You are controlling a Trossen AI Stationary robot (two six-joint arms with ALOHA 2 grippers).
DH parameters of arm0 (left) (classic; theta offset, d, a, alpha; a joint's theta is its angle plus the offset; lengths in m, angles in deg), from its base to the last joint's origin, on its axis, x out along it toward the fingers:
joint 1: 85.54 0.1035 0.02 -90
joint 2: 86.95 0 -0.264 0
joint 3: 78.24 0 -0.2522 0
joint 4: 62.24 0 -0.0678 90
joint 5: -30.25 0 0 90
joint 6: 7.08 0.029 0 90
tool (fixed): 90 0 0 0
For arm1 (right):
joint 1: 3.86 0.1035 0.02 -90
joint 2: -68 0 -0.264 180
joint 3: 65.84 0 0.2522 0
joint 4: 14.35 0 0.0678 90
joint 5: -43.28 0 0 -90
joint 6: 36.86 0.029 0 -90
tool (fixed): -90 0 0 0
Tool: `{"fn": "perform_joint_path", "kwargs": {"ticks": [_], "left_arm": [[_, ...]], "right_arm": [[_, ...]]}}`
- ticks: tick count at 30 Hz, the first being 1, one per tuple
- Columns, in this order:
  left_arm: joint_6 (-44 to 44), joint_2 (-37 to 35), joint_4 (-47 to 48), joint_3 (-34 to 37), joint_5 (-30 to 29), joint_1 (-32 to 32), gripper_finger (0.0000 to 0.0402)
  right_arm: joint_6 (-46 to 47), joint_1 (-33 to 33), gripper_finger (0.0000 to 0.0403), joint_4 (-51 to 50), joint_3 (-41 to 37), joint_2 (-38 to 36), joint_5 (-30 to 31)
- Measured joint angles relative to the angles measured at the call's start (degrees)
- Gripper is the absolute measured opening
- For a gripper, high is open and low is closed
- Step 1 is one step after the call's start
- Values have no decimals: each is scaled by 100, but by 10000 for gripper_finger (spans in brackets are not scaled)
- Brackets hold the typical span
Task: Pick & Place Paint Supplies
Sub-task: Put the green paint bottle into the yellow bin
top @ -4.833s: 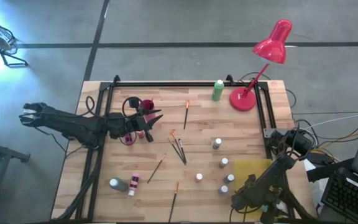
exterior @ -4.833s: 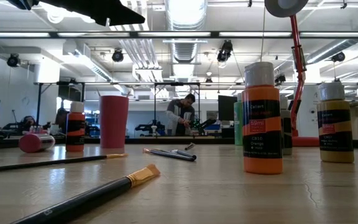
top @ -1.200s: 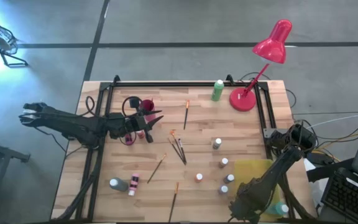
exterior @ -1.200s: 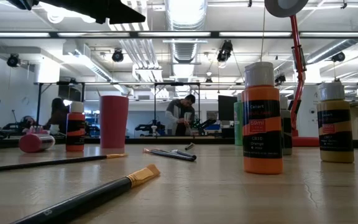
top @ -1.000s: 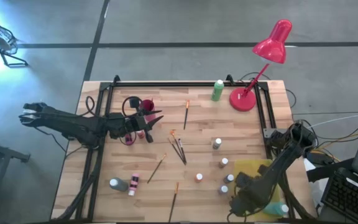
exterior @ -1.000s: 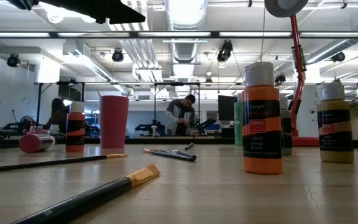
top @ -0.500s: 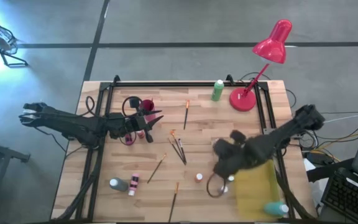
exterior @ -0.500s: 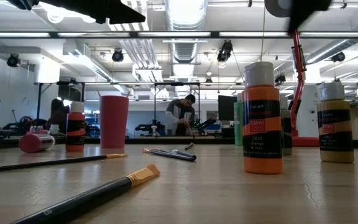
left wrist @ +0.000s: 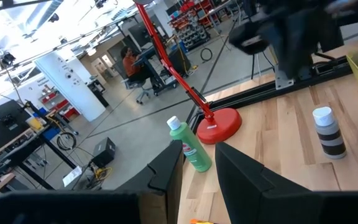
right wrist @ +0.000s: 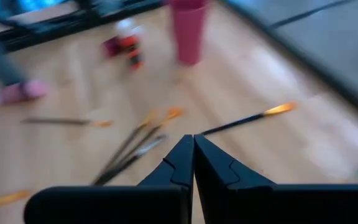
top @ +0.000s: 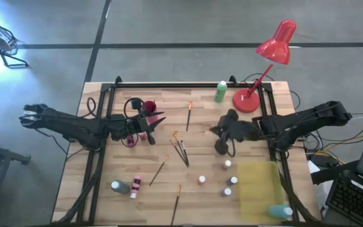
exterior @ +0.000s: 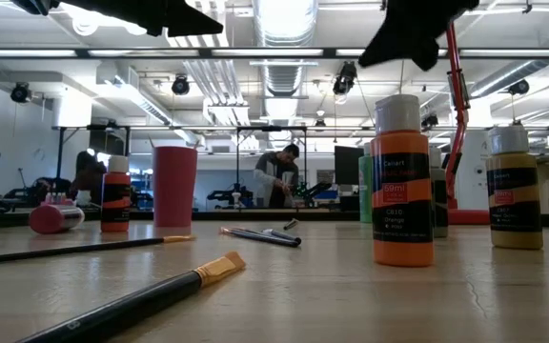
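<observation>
Wooden table (top: 169, 189) seen from above, strewn with paint bottles and brushes. Right gripper (top: 222, 133) out over the table's middle right, above a grey bottle (left wrist: 327, 131), fingers pressed shut, empty. Left gripper (top: 153, 123) beside a pink cup (top: 149, 106) at the far left, jaws slightly parted, nothing visibly held. Bundle of brushes (top: 180, 150) lying mid-table. Green bottle (top: 221, 91) next to the red lamp (top: 263, 69). Orange bottle (exterior: 401, 181) upright near the low camera.
</observation>
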Motion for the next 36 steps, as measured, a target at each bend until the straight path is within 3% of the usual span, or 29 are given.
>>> {"fn": "perform_joint_path", "kwargs": {"ticks": [7, 14, 22, 30, 36], "left_arm": [[-42, -2, 62, 0, 0, 0, 101], [-44, -2, 69, 0, 0, 0, 101], [-12, -2, 61, 0, -3, 4, 101], [7, -2, 60, 0, -16, 11, 101], [12, -2, 61, 0, -26, 38, 101]], "right_arm": [[-91, -766, 8, 504, -1071, -594, 1077], [-215, -1657, 8, 1089, -1734, -1034, 1092], [-754, -2883, 22, 1915, -1999, -1203, -163], [-1184, -4021, 106, 2400, -2006, -877, -1153], [-1368, -4426, 174, 2813, -2006, -452, -1199]]}}
